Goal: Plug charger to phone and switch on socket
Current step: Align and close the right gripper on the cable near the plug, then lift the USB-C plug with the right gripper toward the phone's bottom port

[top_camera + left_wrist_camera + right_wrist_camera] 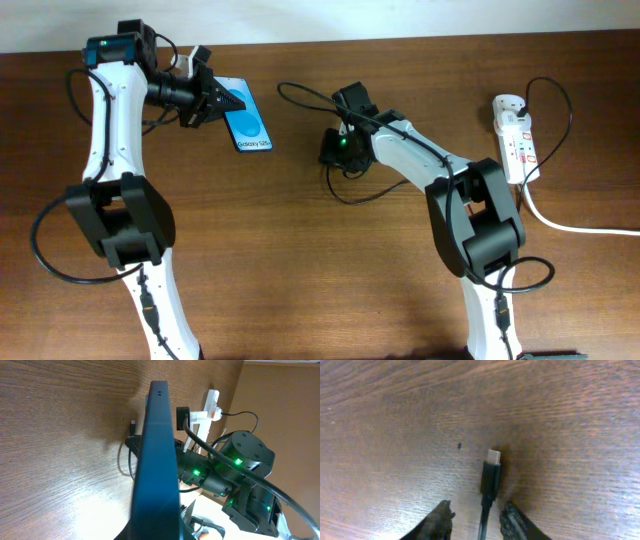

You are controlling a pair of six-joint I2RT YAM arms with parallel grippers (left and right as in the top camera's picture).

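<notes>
My left gripper (213, 100) is shut on the left end of the phone (249, 120), whose blue screen faces up. In the left wrist view the phone (157, 455) shows edge-on, running away from the jaws (156, 534). The charger cable (300, 92) loops across the table's middle. Its plug tip (491, 474) lies on the wood just beyond the open fingers of my right gripper (476, 521), which do not touch it. My right gripper (335, 150) is low over the table right of the phone. The white socket (514, 138) lies at the far right.
A thick white lead (575, 226) runs from the socket off the right edge. The socket also shows in the left wrist view (212, 404), beyond my right arm (235, 475). The table is brown wood (300, 270).
</notes>
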